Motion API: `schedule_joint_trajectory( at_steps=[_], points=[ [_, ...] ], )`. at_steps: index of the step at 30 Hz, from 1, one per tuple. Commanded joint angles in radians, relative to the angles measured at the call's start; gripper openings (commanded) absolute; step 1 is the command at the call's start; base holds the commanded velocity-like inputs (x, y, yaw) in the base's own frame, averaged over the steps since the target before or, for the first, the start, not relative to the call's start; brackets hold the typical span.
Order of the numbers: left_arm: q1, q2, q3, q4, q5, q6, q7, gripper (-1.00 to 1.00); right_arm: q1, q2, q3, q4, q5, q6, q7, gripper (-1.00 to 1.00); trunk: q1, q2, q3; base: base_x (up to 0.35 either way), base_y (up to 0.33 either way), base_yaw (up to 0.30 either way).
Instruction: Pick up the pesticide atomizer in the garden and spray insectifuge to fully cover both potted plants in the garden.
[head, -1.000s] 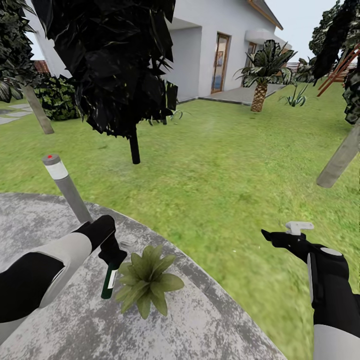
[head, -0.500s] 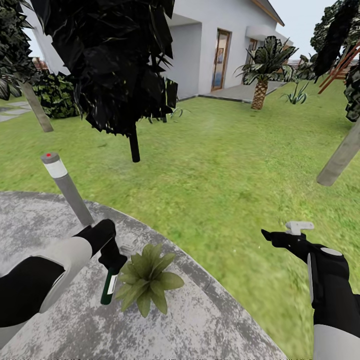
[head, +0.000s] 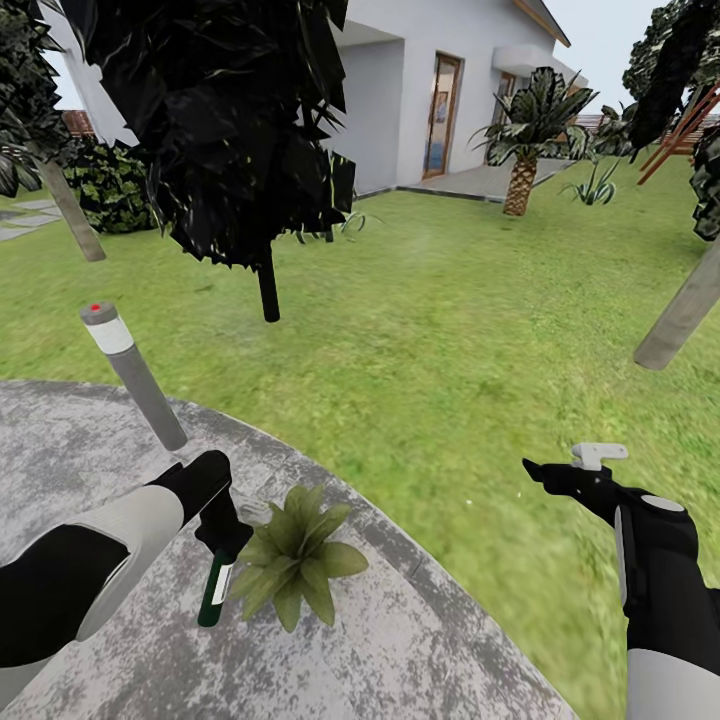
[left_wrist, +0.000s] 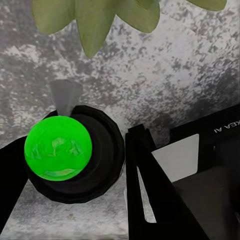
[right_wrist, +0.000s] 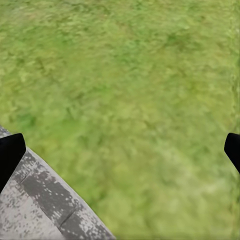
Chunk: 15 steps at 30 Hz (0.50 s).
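Underfoot lies the mottled grey patio (head: 420, 640), where the left gripper (head: 222, 530) is clamped on the pesticide atomizer (head: 214, 590) (dark green bottle, white label), hanging just beside the potted plant (head: 295, 558). Right gripper (head: 545, 470) hovers with fingers spread wide, holding nothing, over the lawn (head: 450, 330). Farther off stand a bollard lamp (head: 130, 372), dark tree (head: 220, 120), palm (head: 528, 120) and white house (head: 440, 80).

At the left of your frame a grey bollard lamp (head: 130, 375) leans, a dark tree (head: 225, 130) looms upper left, a white house (head: 440, 80) and palm (head: 530, 130) upper right.
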Motion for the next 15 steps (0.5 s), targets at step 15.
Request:
schedule_joint_trajectory(
  at_steps=[15],
  points=[
    [0.0,0.005,0.009,-0.006,-0.006,0.003,-0.01,-1.0,-0.001,0.002,0.0,-0.004,0.011,0.022,0.01,1.0,0.0,0.0,-0.006,0.0,0.0,0.0]
  ],
)
